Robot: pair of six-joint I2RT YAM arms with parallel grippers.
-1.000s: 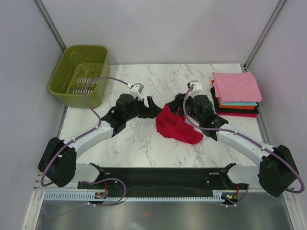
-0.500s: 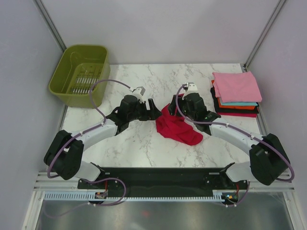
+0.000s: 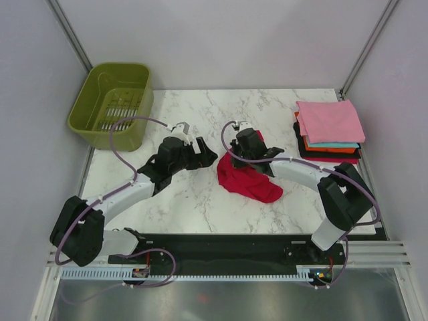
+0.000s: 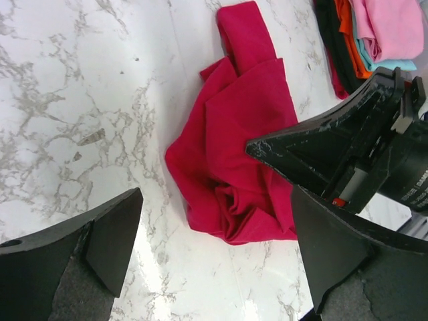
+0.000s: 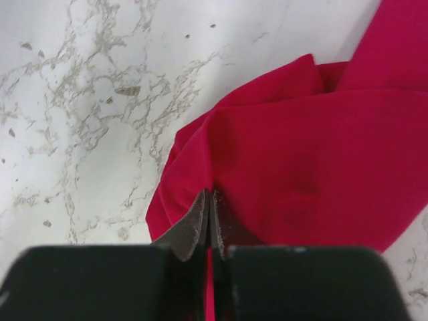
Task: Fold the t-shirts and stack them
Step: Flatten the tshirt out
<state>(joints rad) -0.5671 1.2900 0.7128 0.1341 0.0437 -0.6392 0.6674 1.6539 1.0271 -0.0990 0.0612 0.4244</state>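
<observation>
A crumpled crimson t-shirt (image 3: 251, 182) (image 4: 234, 154) (image 5: 307, 167) lies mid-table. My right gripper (image 3: 235, 155) (image 5: 209, 197) is down at its left edge, shut, with its empty tips just above the red cloth. In the left wrist view that gripper (image 4: 253, 148) reaches in from the right over the shirt. My left gripper (image 3: 206, 152) (image 4: 217, 200) stands wide open just left of the shirt, holding nothing. At the right edge lies a stack of folded t-shirts (image 3: 329, 122) (image 4: 388, 27): pink on top, then teal, orange, black and red.
An olive-green basket (image 3: 110, 103) stands at the table's back left corner. Grey walls close in the table on three sides. Bare marble (image 3: 194, 200) stretches between the arms and the shirt.
My right gripper has come down over the shirt's left edge and shut. My left gripper has drawn back a little to the left and stayed open.
</observation>
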